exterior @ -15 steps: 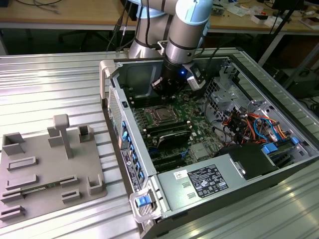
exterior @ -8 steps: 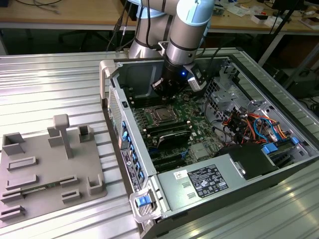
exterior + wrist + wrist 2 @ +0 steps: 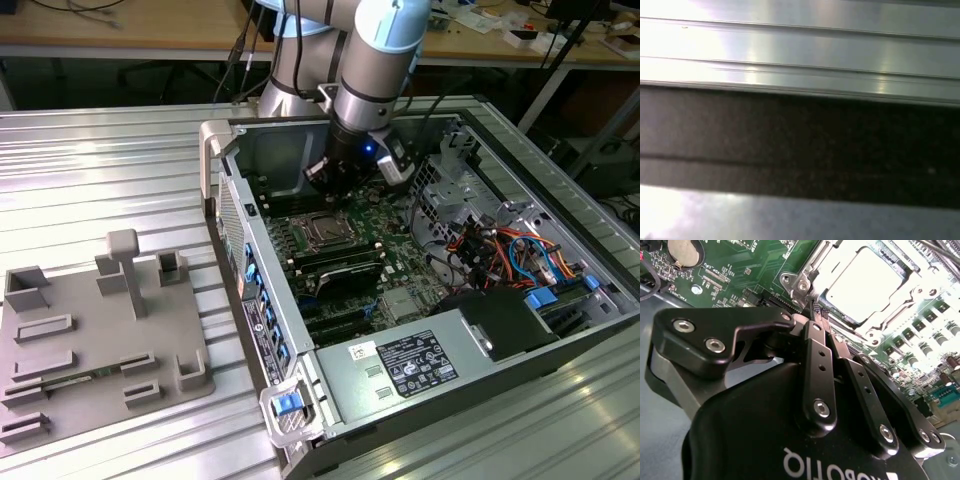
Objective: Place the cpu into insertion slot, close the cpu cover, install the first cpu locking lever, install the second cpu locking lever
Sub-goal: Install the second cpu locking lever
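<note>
The cpu [image 3: 865, 282] lies flat in the insertion slot [image 3: 320, 229], silver top face up. The silver cpu cover [image 3: 809, 267] lies down around it as a frame. My gripper [image 3: 817, 310] hangs just off one corner of the socket, its black fingers [image 3: 815, 355] pressed together with nothing visible between them. In the exterior view the gripper [image 3: 328, 186] is low inside the open computer case, just behind the socket. I cannot tell how the locking levers stand.
Black memory slots [image 3: 340, 265] run beside the socket on the green motherboard [image 3: 400, 225]. Cable bundles [image 3: 500, 250] and the power supply [image 3: 420, 365] fill the case toward the exterior view's right. A grey fixture plate [image 3: 90, 340] lies on the ribbed metal table [image 3: 800, 45].
</note>
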Motion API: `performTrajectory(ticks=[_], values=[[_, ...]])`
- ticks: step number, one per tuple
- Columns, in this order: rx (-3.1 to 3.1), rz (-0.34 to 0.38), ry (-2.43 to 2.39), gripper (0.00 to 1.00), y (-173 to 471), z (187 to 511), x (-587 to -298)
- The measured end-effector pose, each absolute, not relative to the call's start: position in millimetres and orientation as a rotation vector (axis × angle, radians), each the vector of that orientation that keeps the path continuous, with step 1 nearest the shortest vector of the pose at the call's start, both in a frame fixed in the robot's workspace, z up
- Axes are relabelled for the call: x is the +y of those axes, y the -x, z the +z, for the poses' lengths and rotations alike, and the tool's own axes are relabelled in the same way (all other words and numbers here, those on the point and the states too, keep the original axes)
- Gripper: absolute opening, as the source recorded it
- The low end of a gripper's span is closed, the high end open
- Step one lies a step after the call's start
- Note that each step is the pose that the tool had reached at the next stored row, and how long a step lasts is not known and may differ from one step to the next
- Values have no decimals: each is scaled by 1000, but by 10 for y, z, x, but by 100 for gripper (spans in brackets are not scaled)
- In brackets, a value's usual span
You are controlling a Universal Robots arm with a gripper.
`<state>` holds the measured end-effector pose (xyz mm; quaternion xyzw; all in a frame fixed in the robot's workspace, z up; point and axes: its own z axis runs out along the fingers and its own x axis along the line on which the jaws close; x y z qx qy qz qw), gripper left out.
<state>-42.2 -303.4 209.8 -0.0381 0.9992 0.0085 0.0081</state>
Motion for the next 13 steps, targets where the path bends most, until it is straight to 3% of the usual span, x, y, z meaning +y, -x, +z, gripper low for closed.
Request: performTrajectory(ticks=[13], values=[[3123, 24, 119, 11, 422, 2098, -3126]])
